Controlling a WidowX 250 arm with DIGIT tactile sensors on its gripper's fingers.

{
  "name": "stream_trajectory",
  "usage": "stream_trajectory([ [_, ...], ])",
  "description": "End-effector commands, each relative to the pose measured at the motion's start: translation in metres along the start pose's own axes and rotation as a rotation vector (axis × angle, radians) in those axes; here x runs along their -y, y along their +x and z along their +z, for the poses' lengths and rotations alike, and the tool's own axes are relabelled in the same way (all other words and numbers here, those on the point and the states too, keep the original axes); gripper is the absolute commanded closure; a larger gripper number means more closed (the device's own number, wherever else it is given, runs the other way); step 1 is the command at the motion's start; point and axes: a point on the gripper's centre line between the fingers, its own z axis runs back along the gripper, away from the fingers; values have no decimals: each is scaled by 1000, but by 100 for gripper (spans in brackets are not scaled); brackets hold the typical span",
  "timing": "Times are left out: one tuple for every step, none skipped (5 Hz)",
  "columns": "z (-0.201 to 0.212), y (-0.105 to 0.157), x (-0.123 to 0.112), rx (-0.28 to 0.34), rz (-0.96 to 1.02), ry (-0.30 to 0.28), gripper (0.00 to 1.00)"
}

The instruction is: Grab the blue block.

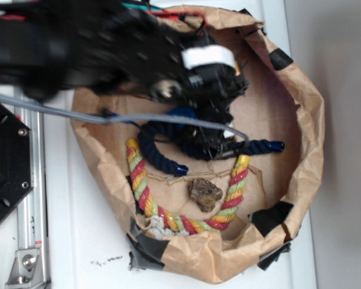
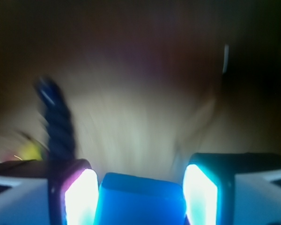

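A brown paper bag (image 1: pixel 301 120), torn open and rolled down into a shallow nest with black tape (image 1: pixel 271 217) on its rim, carries everything here. It lies on a white table (image 1: pixel 78 241).

In the exterior view the black robot arm (image 1: pixel 78 42) reaches in from the upper left and covers much of the bag's upper half. The gripper (image 1: pixel 204 129) points down near the middle of the bag floor, and its fingertips are lost in dark clutter there. Only a small patch of the blue block (image 1: pixel 182 112) shows, just left of the gripper body; the rest is hidden behind the arm.

The wrist view is blurred and overexposed, yet it shows the blue block (image 2: pixel 139 199) lying between the two glowing finger pads (image 2: pixel 80 197), cut off by the bottom edge. The left pad seems to touch the block; on the right a thin dark gap may remain, so I cannot tell whether the pincer is clamped on it or merely straddling it.

A navy rope (image 1: pixel 159 150) curls across the bag's middle, partly under the gripper, its shiny blue cap near the right wall. A multicoloured rope (image 1: pixel 168 214) bends in a U along the lower rim. A brown lump (image 1: pixel 204 194) sits inside that curve, too rough to identify. A grey cable (image 1: pixel 108 117) crosses the left rim.
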Motion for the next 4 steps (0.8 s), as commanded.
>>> stream_trajectory([
  [47,22,15,60,-77,-118,100],
  [52,20,20,-1,-146,-126,100],
  [49,17,21,-27,-234,-159,100],
  [49,12,25,-48,-222,-122,100],
])
